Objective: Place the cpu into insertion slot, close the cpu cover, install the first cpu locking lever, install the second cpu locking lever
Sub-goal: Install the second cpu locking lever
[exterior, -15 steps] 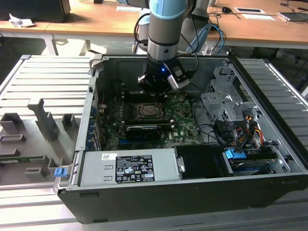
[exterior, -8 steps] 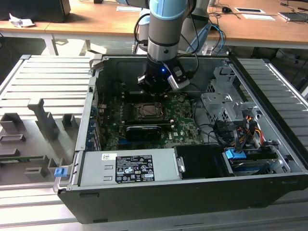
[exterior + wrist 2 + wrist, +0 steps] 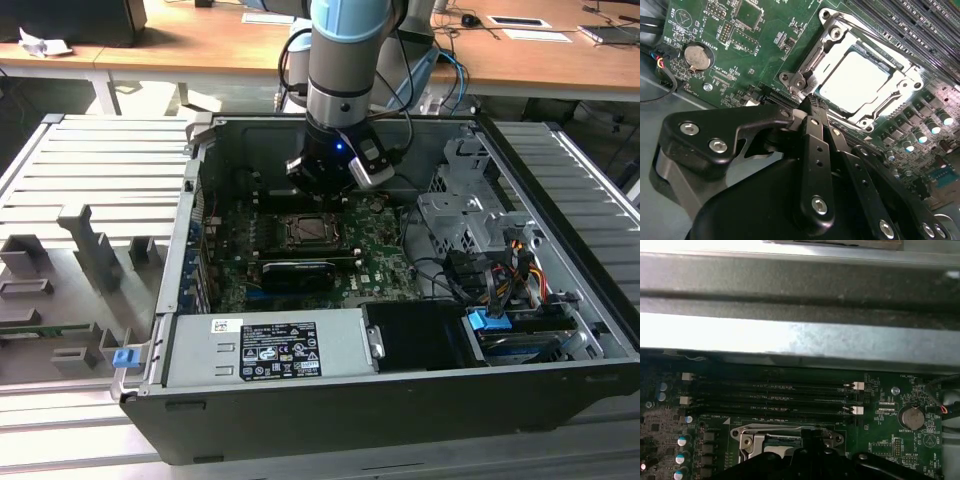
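**A:** Start at the gripper (image 3: 812, 102). What is it doing?

**B:** In the second wrist view its two black fingers (image 3: 815, 145) run together to a single tip with no gap that I can make out, and nothing sits between them. I'd call it closed and empty. The tip hangs just off one corner of the socket, by the screws and the hinge end.

**A:** And the cpu?

**B:** Already down in the socket. The cpu (image 3: 855, 80) shows as a pale, flat square of metal, lying level. The cpu cover (image 3: 912, 82) lies flat around it as a bright frame, its open middle showing the chip's top.

**A:** Which way from the tip?

**B:** To the right of the fingertips and slightly ahead. The socket sits cornerwise to the fingers in this view, so one diagonal runs roughly away from the tip.

**A:** The levers?

**B:** Thin metal runs along the frame's edges, but glare washes it out; I can't say whether either lever is latched.

**A:** Counts?

**B:** One arm, one gripper, one cpu, one cover. In the exterior view the socket (image 3: 308, 231) lies mid-board in the open computer case (image 3: 187, 399), the gripper just beyond it, and one long black card (image 3: 297, 272) on its nearer side. In both wrist views there is one round coin battery (image 3: 698, 55).
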